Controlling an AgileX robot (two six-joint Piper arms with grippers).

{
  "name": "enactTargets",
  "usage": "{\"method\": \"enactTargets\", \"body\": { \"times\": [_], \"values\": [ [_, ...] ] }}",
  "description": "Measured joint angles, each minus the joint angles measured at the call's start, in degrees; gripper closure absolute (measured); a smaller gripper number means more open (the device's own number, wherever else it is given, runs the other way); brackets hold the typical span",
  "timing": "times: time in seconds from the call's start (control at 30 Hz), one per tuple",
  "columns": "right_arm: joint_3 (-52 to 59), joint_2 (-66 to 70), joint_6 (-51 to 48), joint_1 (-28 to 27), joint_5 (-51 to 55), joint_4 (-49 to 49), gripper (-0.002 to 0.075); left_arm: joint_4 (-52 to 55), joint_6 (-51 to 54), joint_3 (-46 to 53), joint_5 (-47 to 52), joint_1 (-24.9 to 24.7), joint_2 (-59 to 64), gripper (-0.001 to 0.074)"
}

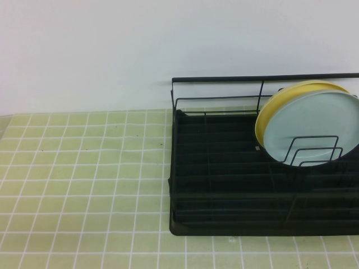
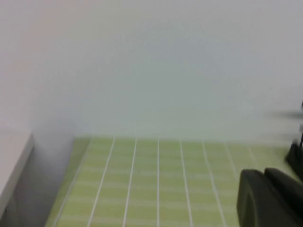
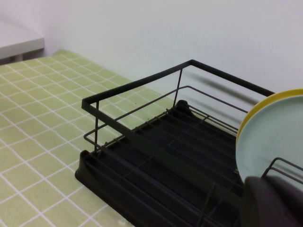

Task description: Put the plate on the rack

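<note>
Two plates, pale blue and yellow, stand on edge, slotted into the right end of the black rack (image 1: 224,168), with the left gripper (image 2: 265,194) off the rack's left side and the right gripper (image 3: 272,201) near its plate end, both jaws closed and empty.

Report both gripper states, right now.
Left gripper: shut, holding nothing, over the green tiled table.
Right gripper: shut, holding nothing, above the black wire dish rack, by the pale blue plate and the yellow one behind it, standing in it.
</note>
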Motion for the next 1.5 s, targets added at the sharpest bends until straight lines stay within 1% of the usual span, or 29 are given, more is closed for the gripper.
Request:
{"method": "enactTargets", "body": {
  "times": [0.17, 0.3, 0.4, 0.63, 0.87, 1.07, 1.27, 1.4, 1.5],
  "values": [
    [0.0, 0.0, 0.0, 0.0, 0.0, 0.0, 0.0729, -4.48, 6.37, 5.15, 5.43, 0.0, -3.3, 0.0735],
    [0.0, 0.0, 0.0, 0.0, 0.0, 0.0, 0.0729, -5.79, 8.84, 5.61, 11.3, 0.0, -4.14, 0.0735],
    [0.0, -0.1, 0.0, 0.0, 0.0, 0.0, 0.0729, -6.49, 10.48, 5.73, 11.07, 0.0, -4.14, 0.0735],
    [0.0, -0.1, 0.0, 0.0, 0.0, 0.0, 0.0729, -7.09, 10.48, 5.73, 11.07, 0.31, -4.14, 0.0735],
    [0.0, -0.1, 0.0, 0.0, 0.0, 0.0, 0.0729, -8.57, 10.94, 6.09, 11.07, 2.45, -4.14, 0.0735],
    [0.0, -0.1, 0.0, 0.0, 0.0, 0.0, 0.0729, -11.83, 10.4, 9.6, 10.0, 5.85, -4.58, 0.0735],
    [0.0, -0.1, 0.0, 0.0, 0.0, 0.0, 0.0729, -11.83, 10.81, 10.91, 9.57, 5.72, -5.5, 0.0735],
    [0.0, -0.1, 0.0, 0.0, 0.0, 0.0, 0.0729, -11.58, 14.86, 10.91, 8.48, 5.72, -5.5, 0.0735],
    [0.0, -0.1, 0.0, 0.0, 0.0, 0.0, 0.0729, -11.58, 15.68, 11.02, 8.35, 5.72, -5.5, 0.0735]
  ]
}}
